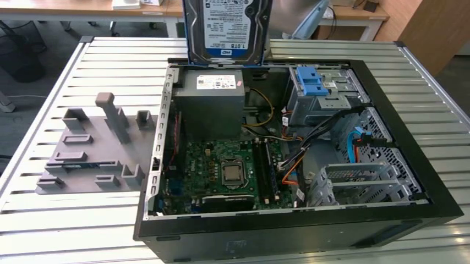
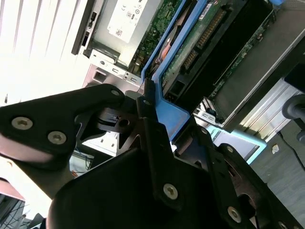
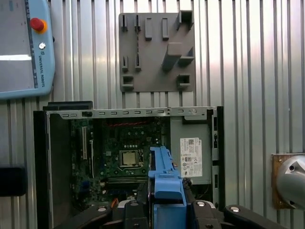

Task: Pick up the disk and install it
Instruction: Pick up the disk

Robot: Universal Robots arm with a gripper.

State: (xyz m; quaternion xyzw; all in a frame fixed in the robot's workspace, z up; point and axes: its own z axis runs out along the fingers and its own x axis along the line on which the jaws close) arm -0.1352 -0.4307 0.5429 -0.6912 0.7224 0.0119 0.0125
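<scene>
The disk (image 1: 226, 30) hangs upright, long axis vertical and label facing the near side, above the far edge of the open case (image 1: 294, 231). The gripper (image 2: 169, 121) is clamped tight on its blue frame.

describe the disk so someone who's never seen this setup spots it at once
Find the open black computer case on the slatted metal table. At its far edge in the exterior view, the disk is held upright by the gripper above the grey power-supply box. Unlike that box, it is a flat slab with a white-and-blue label and a blue frame.
</scene>
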